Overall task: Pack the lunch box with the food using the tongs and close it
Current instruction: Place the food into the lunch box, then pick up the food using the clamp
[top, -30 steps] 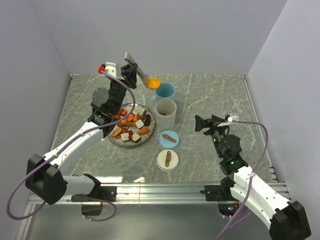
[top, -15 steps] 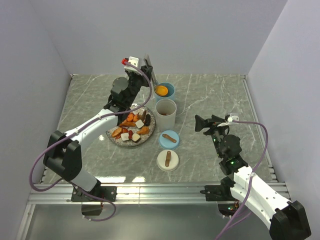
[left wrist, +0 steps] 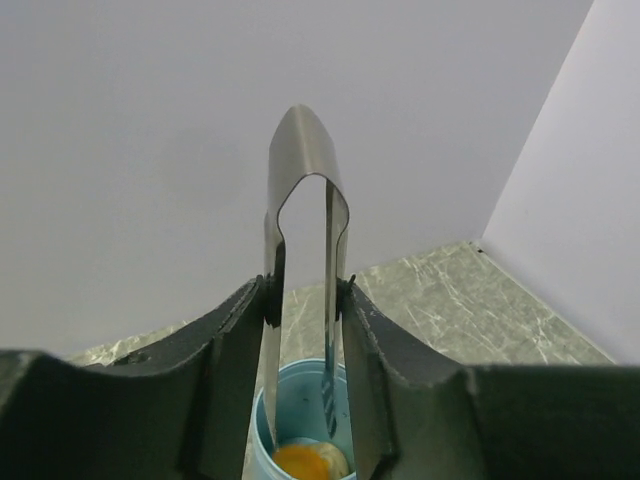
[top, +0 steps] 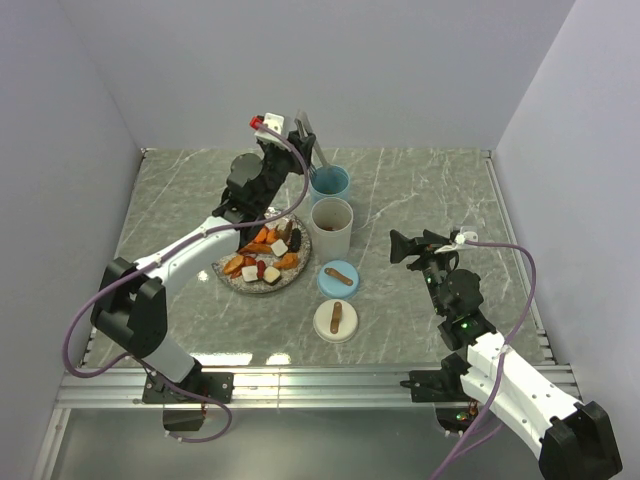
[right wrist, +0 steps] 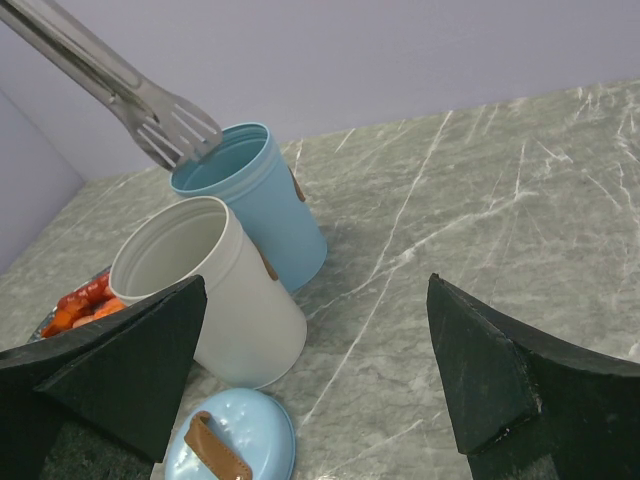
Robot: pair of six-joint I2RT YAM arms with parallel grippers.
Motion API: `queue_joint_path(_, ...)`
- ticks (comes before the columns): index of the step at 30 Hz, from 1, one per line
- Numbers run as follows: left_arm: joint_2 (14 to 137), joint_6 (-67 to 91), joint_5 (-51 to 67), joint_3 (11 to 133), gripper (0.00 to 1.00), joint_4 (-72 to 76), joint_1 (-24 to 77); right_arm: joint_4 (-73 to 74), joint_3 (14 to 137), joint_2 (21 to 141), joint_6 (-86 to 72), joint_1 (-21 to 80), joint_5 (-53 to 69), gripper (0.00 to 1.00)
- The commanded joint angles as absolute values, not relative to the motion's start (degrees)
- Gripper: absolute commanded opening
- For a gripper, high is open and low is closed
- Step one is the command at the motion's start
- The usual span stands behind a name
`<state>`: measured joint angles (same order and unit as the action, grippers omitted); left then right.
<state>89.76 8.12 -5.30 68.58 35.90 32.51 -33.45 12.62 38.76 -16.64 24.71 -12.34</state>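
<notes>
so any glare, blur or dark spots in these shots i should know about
Top external: even soft light, faint shadows, small bright reflections on the table by the front rail. Left wrist: the left gripper looms dark and soft, while the tongs gleam but read sharp. Right wrist: the blue cup and white cup are crisp; the right gripper is almost black, without detail.

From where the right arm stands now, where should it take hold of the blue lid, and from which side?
Grip the brown strap on top of the blue lid, coming straight down from above with the open right gripper, one finger on each long side. The lid lies flat on the table, so its low rim probably offers little to pinch.
</notes>
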Motion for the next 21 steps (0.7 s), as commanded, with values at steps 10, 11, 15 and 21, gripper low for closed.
queue_joint_path(10,80.5,5.6,-7.2,64.0,0.37,43.6,33.7,-36.1,12.8,39.0,-15.9,24.3,-11.8,0.98)
queue_joint_path(11,77.5,5.5,-7.5,62.8,0.37,45.1,33.7,-36.1,12.7,39.0,-15.7,24.3,-11.8,0.98)
queue_joint_path(15,69.9,4.7,-10.3,56.8,0.36,45.9,33.8,-36.0,12.7,38.6,-15.9,24.3,-11.8,0.98)
queue_joint_path(21,61.4,4.2,-17.4,47.0,0.36,41.9,33.8,-35.9,12.7,38.7,-15.9,24.3,-11.7,0.98)
